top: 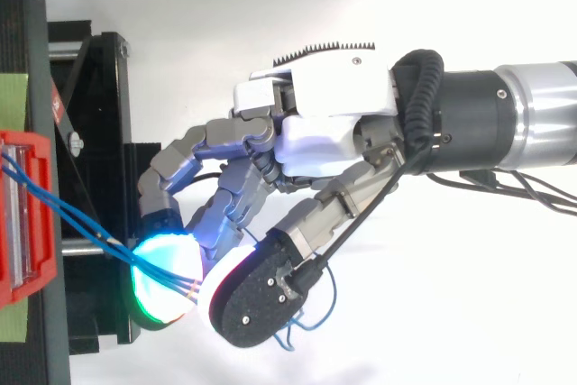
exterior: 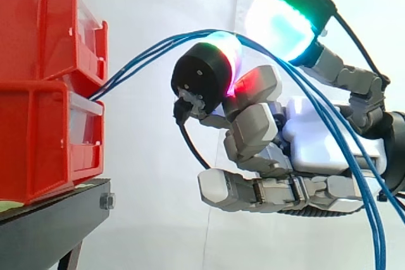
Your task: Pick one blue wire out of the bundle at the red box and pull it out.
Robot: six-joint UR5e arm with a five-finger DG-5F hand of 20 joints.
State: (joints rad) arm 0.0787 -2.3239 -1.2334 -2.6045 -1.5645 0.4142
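Hand [exterior: 316,137] curled, pads [exterior: 281,20] pinching blue wires [exterior: 380,245]

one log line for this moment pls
stage: grasp | robot hand: pads pinch blue wires | strands: several between pads, not one | wires: arc from red bins, hang past palm

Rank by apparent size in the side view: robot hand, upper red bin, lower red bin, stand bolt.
1. robot hand, pinching the blue wires: largest, though possibly nearer the camera.
2-3. upper red bin, lower red bin: alike, both cropped; not ranked.
4. bolt on the black stand: smallest.
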